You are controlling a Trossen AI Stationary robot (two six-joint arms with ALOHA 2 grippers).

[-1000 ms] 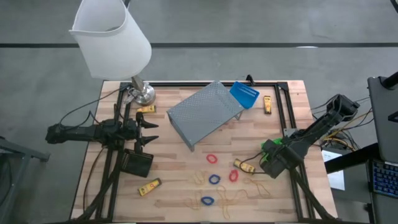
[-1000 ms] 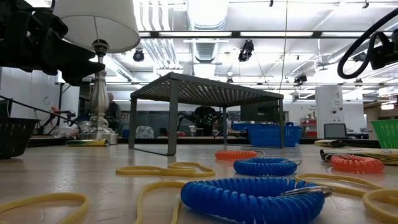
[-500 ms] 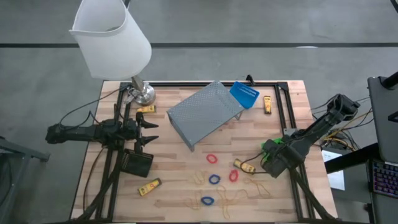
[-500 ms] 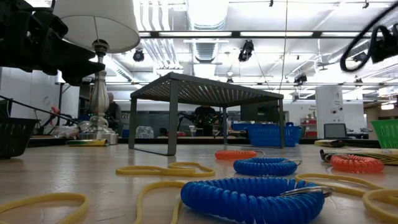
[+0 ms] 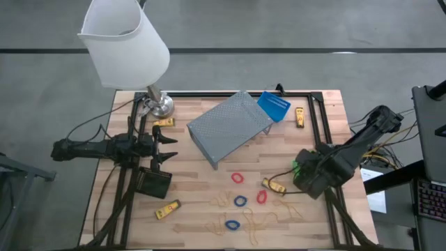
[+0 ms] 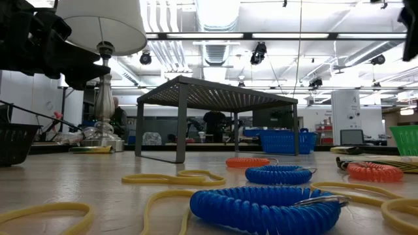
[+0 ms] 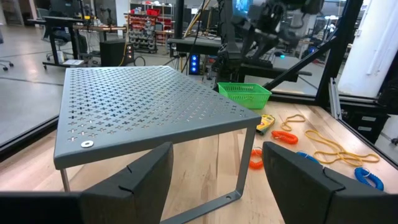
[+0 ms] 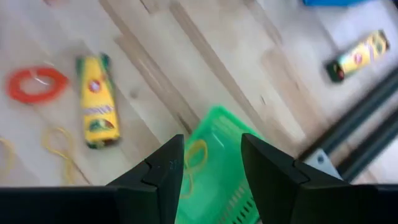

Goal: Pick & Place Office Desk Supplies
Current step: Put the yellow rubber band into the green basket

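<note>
My right gripper [image 5: 306, 180] hangs open above the green bin [image 8: 217, 177], fingers slanting down and holding nothing. A thin yellow loop [image 8: 196, 154] lies in that bin. Beside the bin a yellow oblong piece [image 5: 274, 185] lies flat on the wood. Red loops [image 5: 238, 178] and blue loops [image 5: 240, 201] lie at the table's middle. The blue bin [image 5: 273, 106] stands at the far side and the black bin [image 5: 153, 183] at the left. My left gripper [image 5: 169, 148] waits open at the left, pointing level at the grey shelf [image 7: 143, 106].
A grey perforated metal shelf [image 5: 230, 127] stands mid-table on legs. A white-shaded lamp [image 5: 125, 42] has its metal base [image 5: 159, 104] at the far left corner. More yellow pieces [image 5: 167, 209] [image 5: 300, 117] [image 5: 164, 122] and thin yellow bands [image 5: 254, 222] lie scattered.
My right gripper has risen from just over the green bin and has tipped a little; in the low view its cable loop has gone up and out of the picture. The bin and the loose pieces have stayed where they were.
</note>
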